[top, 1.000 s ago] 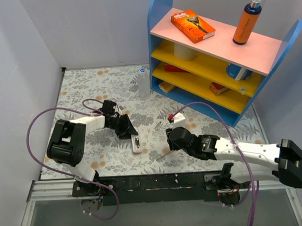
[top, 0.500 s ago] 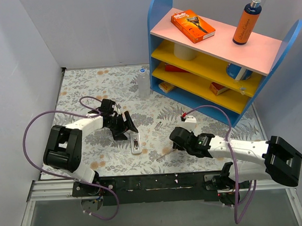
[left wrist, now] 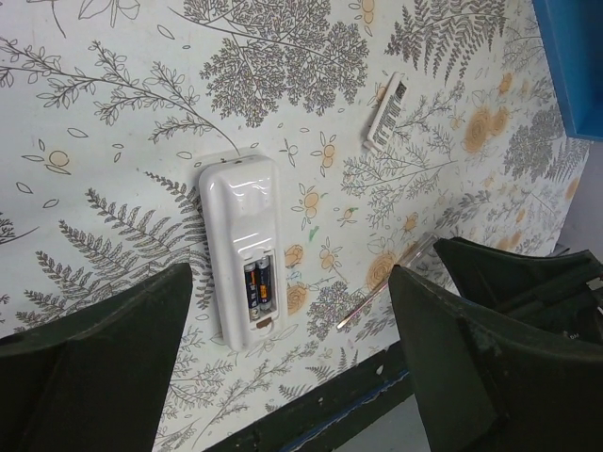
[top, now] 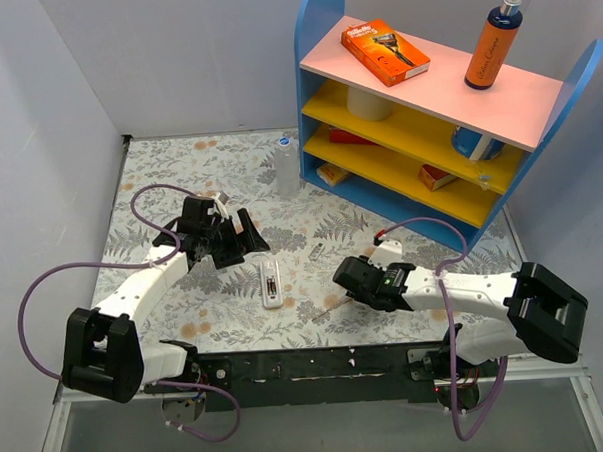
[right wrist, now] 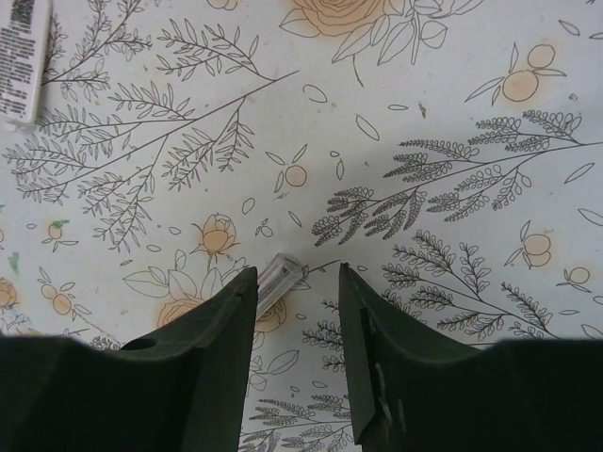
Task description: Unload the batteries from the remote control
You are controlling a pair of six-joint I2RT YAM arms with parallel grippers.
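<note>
The white remote control [top: 271,298] lies face down on the floral mat, its back compartment open. Two dark batteries [left wrist: 258,288] sit side by side in that compartment. In the left wrist view the remote [left wrist: 236,212] lies between and beyond my spread fingers. My left gripper [top: 239,239] is open and empty, hovering just left of and behind the remote. My right gripper [top: 348,283] is open and low over the mat to the remote's right. A thin clear stick [right wrist: 280,274] lies with its end beside the right gripper's left finger [right wrist: 212,348].
The white battery cover [left wrist: 384,114] lies loose on the mat behind the clear stick [top: 328,308]. A clear blue-capped bottle [top: 286,165] stands by the blue shelf unit [top: 319,95] at the back right. The black rail [top: 308,366] runs along the near edge.
My left arm has swung back and left, lifting its gripper away from the remote's top end. My right gripper has dropped lower toward the clear stick.
</note>
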